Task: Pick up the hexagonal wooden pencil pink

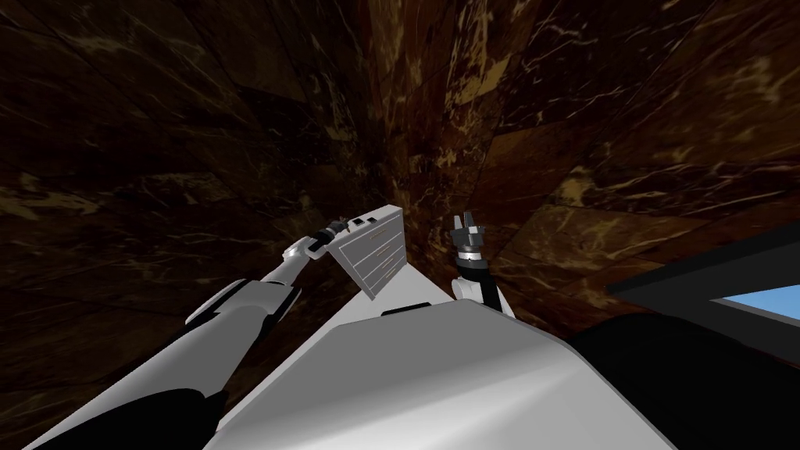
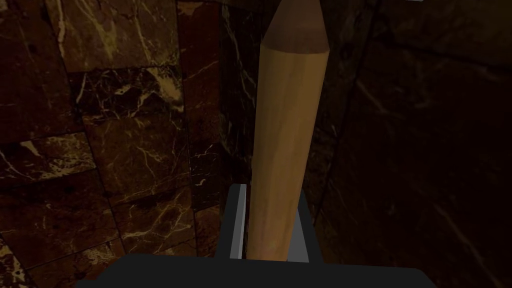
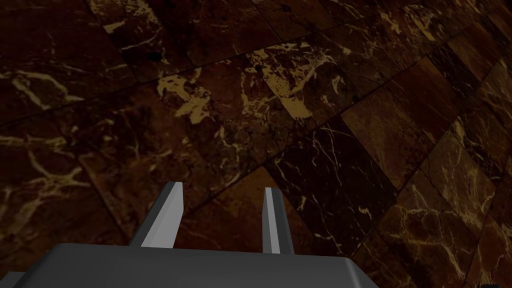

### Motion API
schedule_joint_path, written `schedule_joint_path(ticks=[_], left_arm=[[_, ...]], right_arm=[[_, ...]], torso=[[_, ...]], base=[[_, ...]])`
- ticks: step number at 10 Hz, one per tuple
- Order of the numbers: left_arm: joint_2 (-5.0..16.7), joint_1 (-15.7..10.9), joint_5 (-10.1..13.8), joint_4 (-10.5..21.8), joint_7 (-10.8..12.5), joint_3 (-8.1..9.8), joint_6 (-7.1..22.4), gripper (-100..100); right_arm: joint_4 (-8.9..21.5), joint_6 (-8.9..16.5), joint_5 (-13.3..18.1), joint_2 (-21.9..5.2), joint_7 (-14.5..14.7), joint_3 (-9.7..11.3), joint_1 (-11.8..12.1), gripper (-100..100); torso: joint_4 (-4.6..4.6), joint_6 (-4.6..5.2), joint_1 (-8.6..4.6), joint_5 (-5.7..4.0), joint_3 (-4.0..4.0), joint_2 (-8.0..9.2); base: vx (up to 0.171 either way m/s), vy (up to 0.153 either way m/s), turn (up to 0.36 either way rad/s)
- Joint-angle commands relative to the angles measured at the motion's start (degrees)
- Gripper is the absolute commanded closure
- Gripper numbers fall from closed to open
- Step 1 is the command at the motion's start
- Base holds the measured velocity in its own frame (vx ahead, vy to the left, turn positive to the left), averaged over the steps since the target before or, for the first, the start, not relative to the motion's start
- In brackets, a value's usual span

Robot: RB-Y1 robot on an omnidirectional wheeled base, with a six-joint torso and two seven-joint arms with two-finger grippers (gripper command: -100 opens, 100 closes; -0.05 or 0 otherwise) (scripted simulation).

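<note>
A thick tan wooden pencil (image 2: 286, 140) with a darker brown end stands between the fingers of my left gripper (image 2: 270, 220), which is shut on its sides. It rises straight up from the jaws, with dark marble behind it. In the head view that left gripper (image 1: 337, 227) is stretched out at the top left edge of a white chest of drawers (image 1: 376, 251); the pencil is too small to make out there. My right gripper (image 1: 467, 226) is held up to the right of the chest, open, with nothing between its fingers (image 3: 272, 220).
Several small dark items (image 1: 367, 222) lie on the chest's top. Dark brown marble covers the walls and floor all round. A black area with a blue patch (image 1: 762, 301) lies at the right.
</note>
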Motion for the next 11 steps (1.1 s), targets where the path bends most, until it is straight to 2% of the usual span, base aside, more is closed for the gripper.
schedule_joint_path(ticks=[1, 2, 3, 5, 6, 7, 9, 10, 11], left_arm=[[0.2, 1.2, 0.0, -1.7, 0.4, -0.26, 0.4, 100], [1.0, 4.0, -2.0, -5.0, 2.3, 2.87, 1.5, 100], [1.0, 5.9, -2.0, -7.3, 2.3, 4.02, 1.5, 100], [1.0, 9.5, -2.0, -11.1, 2.3, 4.02, 1.5, 100], [1.7, 10.9, -4.0, -12.6, 4.3, 7.10, 2.6, 100], [1.7, 12.7, -4.0, -14.7, 4.3, 8.30, 2.6, 100], [1.7, 16.5, -4.0, -19.0, 4.3, 8.30, 2.6, 100], [1.7, 17.6, -4.0, -20.5, 4.3, 8.30, 2.6, 100], [1.7, 17.8, -4.0, -20.6, 4.3, 8.30, 2.6, 100]], right_arm=[[0.0, 0.0, 0.0, 0.0, 0.0, 0.0, 0.0, 0], [0.0, 0.0, 0.0, 0.0, 0.0, 0.0, 0.0, 0], [0.0, 0.0, 0.0, 0.0, 0.0, 0.0, 0.0, 0], [0.0, 0.0, 0.0, 0.0, 0.0, 0.0, 0.0, 0], [0.0, 0.0, 0.0, 0.0, 0.0, 0.0, 0.0, 0], [0.0, 0.0, 0.0, 0.0, 0.0, 0.0, 0.0, 0], [0.0, 0.0, 0.0, 0.0, 0.0, 0.0, 0.0, 0], [0.0, 0.0, 0.0, 0.0, 0.0, 0.0, 0.0, 0], [0.0, 0.0, 0.0, 0.0, 0.0, 0.0, 0.0, 0]], torso=[[0.00, 0.00, 0.00, 0.00, 0.00, 0.00], [-0.10, 0.00, -0.05, 0.05, -0.03, 0.04], [-0.15, -0.15, 0.05, 0.07, -0.18, -0.26], [-0.29, 0.05, 0.01, 0.14, -0.37, -0.46], [-0.48, 0.13, -0.04, 0.25, -0.40, -0.34], [-0.53, 0.05, -0.08, 0.26, -0.52, -0.54], [-0.64, 0.16, -0.05, 0.32, -0.62, -0.62], [-0.84, 0.27, -0.12, 0.46, -0.65, -0.47], [-1.06, 0.26, -0.20, 0.60, -0.67, -0.29]], base=[[-0.012, -0.004, -0.006], [0.097, 0.002, 0.142], [0.141, -0.011, 0.098], [0.064, -0.005, -0.013], [0.109, -0.016, 0.087], [0.136, -0.010, 0.095], [0.056, 0.004, 0.011], [0.002, 0.010, -0.023], [-0.010, 0.003, -0.003]])
